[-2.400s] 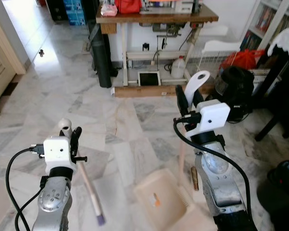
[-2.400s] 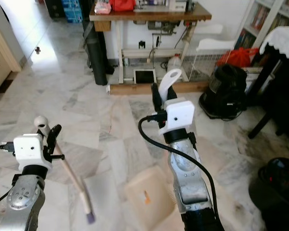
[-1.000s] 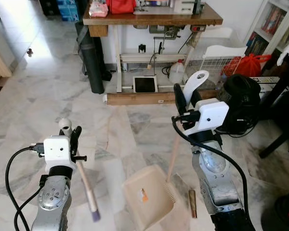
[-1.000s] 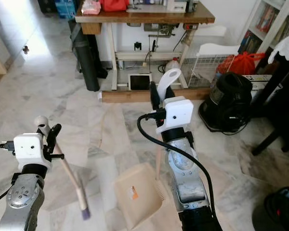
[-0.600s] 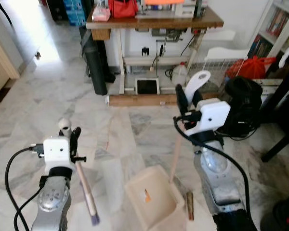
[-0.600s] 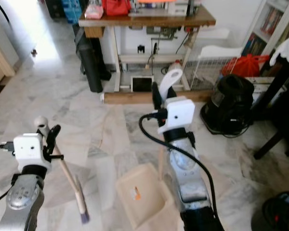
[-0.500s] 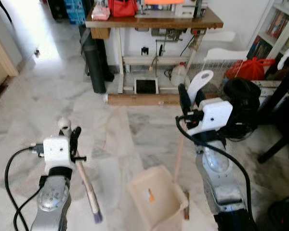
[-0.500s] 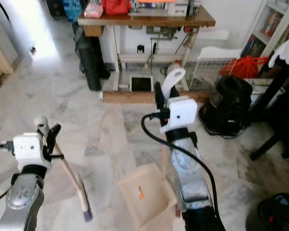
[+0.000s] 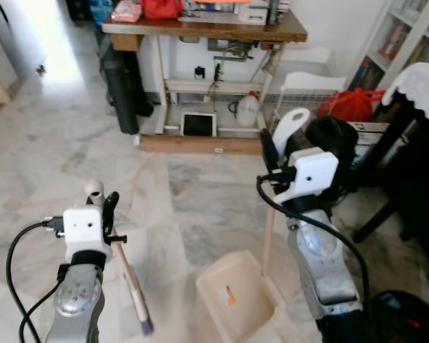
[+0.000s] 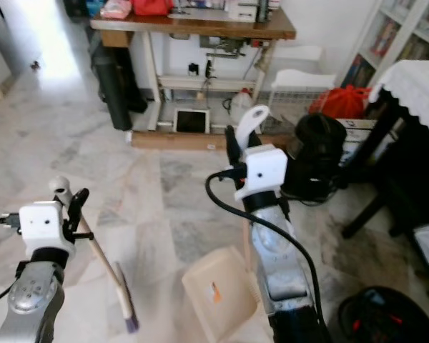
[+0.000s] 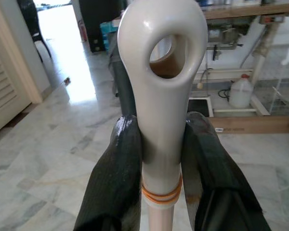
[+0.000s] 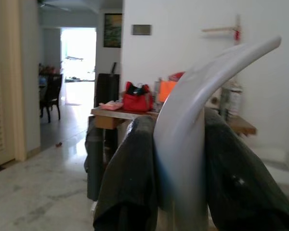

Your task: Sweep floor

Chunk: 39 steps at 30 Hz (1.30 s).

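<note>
Looking down from the head camera, I have both tools in hand. My left claw (image 9: 107, 214) is clamped on the top of the broom handle (image 9: 126, 271), just below its looped white end; the wrist view shows both black fingers (image 11: 116, 178) pressed against the shaft. The handle slants down and to my right, its purple bristle tip (image 9: 146, 328) at the marble floor (image 9: 200, 186). My right claw (image 9: 277, 153) grips the white curved grip of the dustpan handle (image 9: 289, 129), fingers closed on either side of it. That pole drops almost straight down to the beige dustpan (image 9: 236, 304), which sits on the floor between my two arms, nearer the right one.

The relation that matters: the broom tip lies just left of the pan, with a bare strip of floor between them, so I judge a sweep must travel rightward, across the broom's long axis, toward the pan. I can't quite tell which way the pan's open lip faces. A small orange label is stuck inside it.

The floor is glossy grey-veined marble, likely slippery for light debris. Farther off, a wooden counter (image 9: 200, 32) stands against the wall, with a dark vacuum cleaner (image 9: 336, 146) to its right.
</note>
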Motion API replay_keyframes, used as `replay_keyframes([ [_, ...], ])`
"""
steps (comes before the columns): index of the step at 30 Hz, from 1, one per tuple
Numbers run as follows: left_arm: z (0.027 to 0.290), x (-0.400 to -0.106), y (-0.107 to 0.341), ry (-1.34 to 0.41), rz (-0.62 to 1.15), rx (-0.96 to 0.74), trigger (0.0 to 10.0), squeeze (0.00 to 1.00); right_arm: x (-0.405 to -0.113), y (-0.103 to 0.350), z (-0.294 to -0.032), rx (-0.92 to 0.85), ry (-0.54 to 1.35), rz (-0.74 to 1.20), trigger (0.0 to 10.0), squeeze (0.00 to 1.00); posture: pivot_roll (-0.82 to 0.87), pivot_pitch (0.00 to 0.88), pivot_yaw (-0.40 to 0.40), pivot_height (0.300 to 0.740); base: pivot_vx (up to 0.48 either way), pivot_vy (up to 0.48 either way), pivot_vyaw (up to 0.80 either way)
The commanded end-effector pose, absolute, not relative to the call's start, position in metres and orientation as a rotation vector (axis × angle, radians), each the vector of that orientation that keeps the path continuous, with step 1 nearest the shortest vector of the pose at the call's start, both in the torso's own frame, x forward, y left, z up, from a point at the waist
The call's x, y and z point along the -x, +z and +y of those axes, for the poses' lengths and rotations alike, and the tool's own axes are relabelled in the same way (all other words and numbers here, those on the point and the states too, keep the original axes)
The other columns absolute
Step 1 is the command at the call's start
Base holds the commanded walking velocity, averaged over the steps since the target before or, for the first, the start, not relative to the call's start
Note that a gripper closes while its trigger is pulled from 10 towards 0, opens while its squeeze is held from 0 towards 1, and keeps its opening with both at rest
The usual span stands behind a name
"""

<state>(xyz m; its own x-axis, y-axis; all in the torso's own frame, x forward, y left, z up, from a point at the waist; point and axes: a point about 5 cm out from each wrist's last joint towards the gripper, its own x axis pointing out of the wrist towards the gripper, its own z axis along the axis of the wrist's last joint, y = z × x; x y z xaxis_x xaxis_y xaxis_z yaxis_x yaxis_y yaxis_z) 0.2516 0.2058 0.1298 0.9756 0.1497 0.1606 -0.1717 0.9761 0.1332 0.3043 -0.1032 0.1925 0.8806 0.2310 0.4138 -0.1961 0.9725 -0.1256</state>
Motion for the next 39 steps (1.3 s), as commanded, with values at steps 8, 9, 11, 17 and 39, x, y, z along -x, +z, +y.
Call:
replay_keyframes([
  [8,0.2074,-0.2508,0.1379,0.170,-0.190,-0.171,10.0,0.00,-0.3026,0.1995,-0.1065,0.069,0.211,-0.475,10.0,0.00,0.00,0.088,-0.017,0.740,0.000,0.000,0.00],
  [9,0.2073,-0.2511,0.1377,0.170,-0.190,-0.171,10.0,0.00,-0.3028,0.1994,-0.1067,0.069,0.211,-0.475,10.0,0.00,0.00,0.085,-0.019,0.740,0.000,0.000,0.00],
  [11,0.2072,-0.2514,0.1374,0.172,-0.189,-0.171,10.0,0.00,-0.3033,0.1992,-0.1072,0.070,0.211,-0.475,10.0,0.00,0.00,0.085,-0.020,0.740,0.000,0.000,0.00],
  [17,0.2073,-0.2509,0.1373,0.171,-0.189,-0.168,10.0,0.00,-0.3035,0.1986,-0.1073,0.071,0.211,-0.471,10.0,0.00,0.00,0.085,-0.020,0.740,0.000,0.000,0.00],
  [39,0.2052,-0.2507,0.1361,0.154,-0.180,-0.142,10.0,0.00,-0.3039,0.1919,-0.1160,0.055,0.173,-0.437,10.0,0.00,0.00,0.085,-0.016,0.740,0.097,0.000,0.00],
])
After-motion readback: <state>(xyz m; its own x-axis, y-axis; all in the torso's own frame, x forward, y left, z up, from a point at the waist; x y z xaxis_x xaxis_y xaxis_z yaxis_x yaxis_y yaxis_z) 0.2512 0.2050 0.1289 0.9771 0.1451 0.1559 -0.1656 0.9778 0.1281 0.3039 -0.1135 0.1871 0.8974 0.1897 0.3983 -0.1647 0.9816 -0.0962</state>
